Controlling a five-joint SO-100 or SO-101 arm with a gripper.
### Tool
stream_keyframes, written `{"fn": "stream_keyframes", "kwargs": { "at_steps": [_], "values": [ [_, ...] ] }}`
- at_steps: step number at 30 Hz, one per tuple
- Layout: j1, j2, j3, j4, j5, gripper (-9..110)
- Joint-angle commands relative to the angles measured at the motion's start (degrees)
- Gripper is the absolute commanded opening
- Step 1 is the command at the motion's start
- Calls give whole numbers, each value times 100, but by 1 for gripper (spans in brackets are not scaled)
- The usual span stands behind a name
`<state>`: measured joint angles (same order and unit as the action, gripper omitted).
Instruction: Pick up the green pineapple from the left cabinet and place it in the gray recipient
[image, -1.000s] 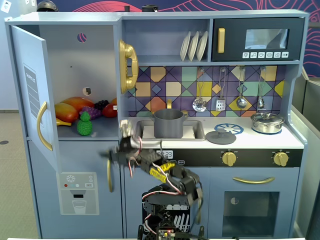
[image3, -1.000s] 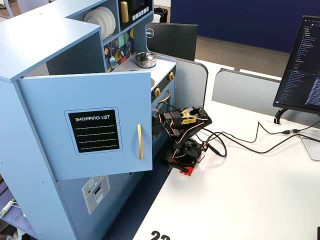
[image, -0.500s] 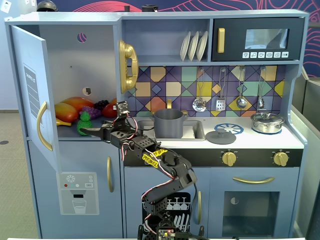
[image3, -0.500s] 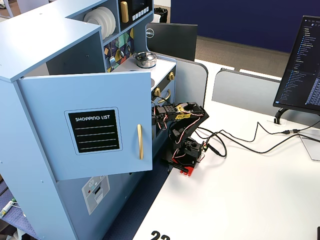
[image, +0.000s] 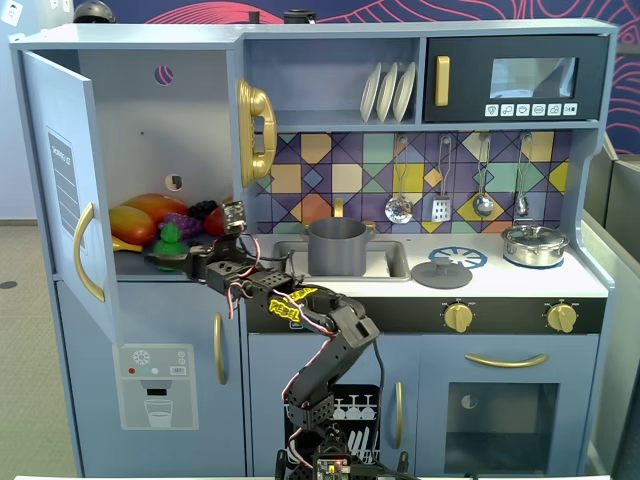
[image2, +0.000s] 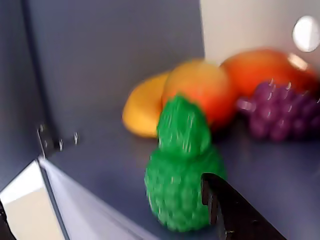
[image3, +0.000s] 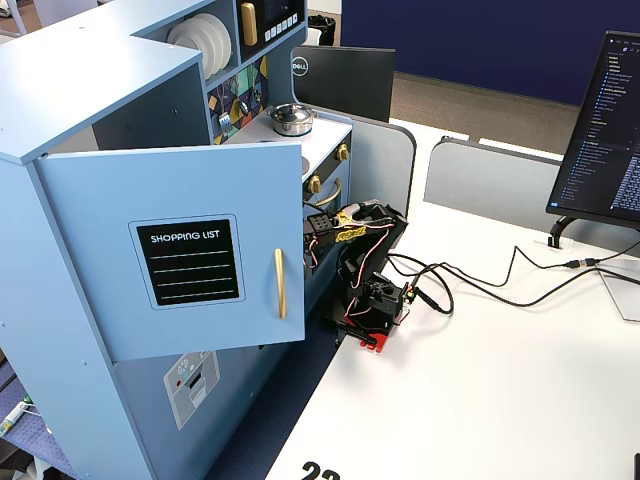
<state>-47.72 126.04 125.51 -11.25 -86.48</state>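
Observation:
The green pineapple (image: 168, 240) stands upright near the front of the shelf in the left cabinet (image: 140, 130), whose door (image: 62, 170) is swung open. My gripper (image: 175, 262) reaches into the cabinet just in front of the pineapple. In the wrist view the pineapple (image2: 182, 170) is close and blurred. One black finger (image2: 235, 212) overlaps its right side and the other finger only shows at the lower left edge. The gripper (image2: 105, 200) is open and holds nothing. The gray recipient (image: 337, 246) stands in the sink. The open door (image3: 190, 250) hides the gripper in a fixed view.
A mango (image: 135, 222), an orange-red fruit (image2: 260, 70) and purple grapes (image2: 280, 110) lie behind the pineapple. A shiny lidded silver pot (image: 535, 243) stands on the right stove and a gray lid (image: 442, 272) on the counter. The arm's base (image3: 375, 300) is on the white table.

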Motion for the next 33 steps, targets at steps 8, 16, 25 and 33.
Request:
{"fn": "stream_keyframes", "kwargs": {
  "at_steps": [8,16,25,33],
  "values": [
    [193,-492,-694,-281,26,46],
    [343,-747,-773,-343,26,45],
    [404,-1169,-1081,-369,-18,44],
    [404,-1907,-1723,-439,-88,43]
  ]
}}
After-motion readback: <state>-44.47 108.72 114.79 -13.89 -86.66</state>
